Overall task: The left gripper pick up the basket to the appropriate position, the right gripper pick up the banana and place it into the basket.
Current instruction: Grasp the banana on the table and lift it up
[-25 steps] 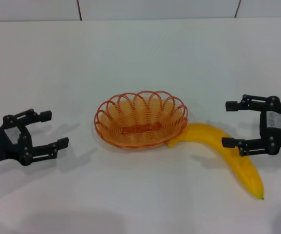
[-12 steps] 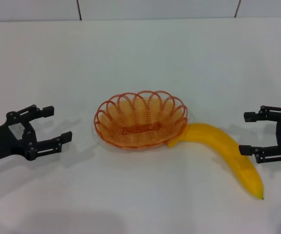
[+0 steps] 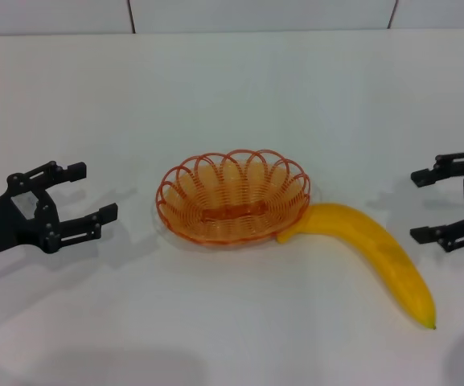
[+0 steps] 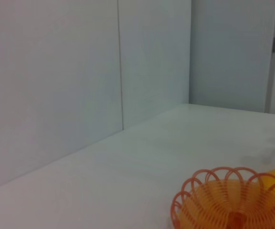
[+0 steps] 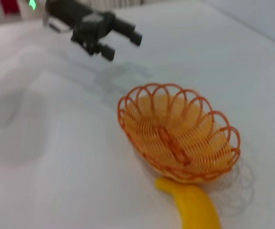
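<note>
The orange wire basket [image 3: 232, 196] sits on the white table at the centre; it also shows in the left wrist view [image 4: 230, 200] and the right wrist view [image 5: 178, 133]. The yellow banana [image 3: 372, 249] lies on the table to its right, its stem end touching the basket's rim, and shows in the right wrist view [image 5: 192, 205]. My left gripper [image 3: 92, 193] is open and empty, left of the basket and apart from it; it also shows in the right wrist view [image 5: 123, 43]. My right gripper [image 3: 419, 205] is open and empty at the right edge, beside the banana.
The white table [image 3: 240, 88] stretches back to a pale panelled wall [image 3: 256, 14]. Nothing else stands on it.
My right gripper has drawn back to the right, away from the banana. My left gripper has shifted slightly. The basket and the banana have not moved.
</note>
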`<action>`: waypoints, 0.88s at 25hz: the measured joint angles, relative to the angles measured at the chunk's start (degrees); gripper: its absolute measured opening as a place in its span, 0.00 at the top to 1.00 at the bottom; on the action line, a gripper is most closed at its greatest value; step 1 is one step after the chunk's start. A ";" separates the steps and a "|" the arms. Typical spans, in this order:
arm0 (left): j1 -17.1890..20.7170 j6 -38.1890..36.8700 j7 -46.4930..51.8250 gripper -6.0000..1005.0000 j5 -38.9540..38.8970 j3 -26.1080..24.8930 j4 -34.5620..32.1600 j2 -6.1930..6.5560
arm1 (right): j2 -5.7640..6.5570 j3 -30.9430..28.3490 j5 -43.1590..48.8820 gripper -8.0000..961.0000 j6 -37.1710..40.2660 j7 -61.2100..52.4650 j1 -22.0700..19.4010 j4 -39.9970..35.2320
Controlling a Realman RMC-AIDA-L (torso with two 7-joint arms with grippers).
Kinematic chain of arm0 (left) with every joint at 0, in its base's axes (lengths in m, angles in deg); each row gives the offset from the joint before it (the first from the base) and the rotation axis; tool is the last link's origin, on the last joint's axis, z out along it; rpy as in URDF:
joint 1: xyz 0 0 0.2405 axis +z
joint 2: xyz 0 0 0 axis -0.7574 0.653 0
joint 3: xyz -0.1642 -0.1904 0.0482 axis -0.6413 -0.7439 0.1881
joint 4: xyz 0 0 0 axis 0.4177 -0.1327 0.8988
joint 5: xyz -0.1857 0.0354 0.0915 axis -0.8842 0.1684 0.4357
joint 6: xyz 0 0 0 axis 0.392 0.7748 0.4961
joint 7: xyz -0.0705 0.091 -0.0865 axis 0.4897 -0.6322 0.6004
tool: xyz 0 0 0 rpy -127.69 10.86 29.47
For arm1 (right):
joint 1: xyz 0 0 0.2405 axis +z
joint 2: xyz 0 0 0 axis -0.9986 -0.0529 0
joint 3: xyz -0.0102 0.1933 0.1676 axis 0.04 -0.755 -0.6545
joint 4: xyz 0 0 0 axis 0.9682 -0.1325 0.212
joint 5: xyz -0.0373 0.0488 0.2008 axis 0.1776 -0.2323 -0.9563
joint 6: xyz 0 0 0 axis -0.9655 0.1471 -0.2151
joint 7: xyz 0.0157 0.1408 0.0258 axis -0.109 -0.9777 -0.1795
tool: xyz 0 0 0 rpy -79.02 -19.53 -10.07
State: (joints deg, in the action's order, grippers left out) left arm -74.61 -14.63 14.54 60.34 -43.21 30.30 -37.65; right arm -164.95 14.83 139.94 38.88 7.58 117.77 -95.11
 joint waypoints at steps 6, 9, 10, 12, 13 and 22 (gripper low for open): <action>-0.21 0.00 -0.03 0.14 -0.59 0.00 0.00 0.03 | -0.06 14.13 2.28 0.08 0.87 -15.82 1.53 -11.46; -0.84 0.03 -0.05 0.14 -0.83 0.00 0.00 0.04 | -0.20 20.53 2.54 0.08 0.64 -22.11 2.28 -11.53; -1.17 0.04 -0.06 0.14 -0.83 0.00 0.00 0.04 | -0.32 21.64 2.52 0.08 0.44 -22.91 2.28 -11.11; -1.73 0.05 -0.07 0.14 -0.85 0.00 0.11 0.01 | -0.60 23.98 2.19 0.08 -0.52 -23.68 2.22 -9.79; -1.89 0.05 -0.08 0.14 -0.89 0.00 0.36 0.00 | -0.71 24.68 1.81 0.08 -1.35 -23.80 2.22 -8.97; -2.21 0.09 -0.54 0.14 -2.22 0.00 1.52 0.10 | -0.53 25.87 -4.65 0.08 -5.86 -23.37 2.43 -5.04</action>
State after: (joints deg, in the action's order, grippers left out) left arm -76.82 -14.54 14.01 58.12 -43.21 31.81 -37.55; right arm -165.48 40.70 135.29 33.02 -15.79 120.19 -100.15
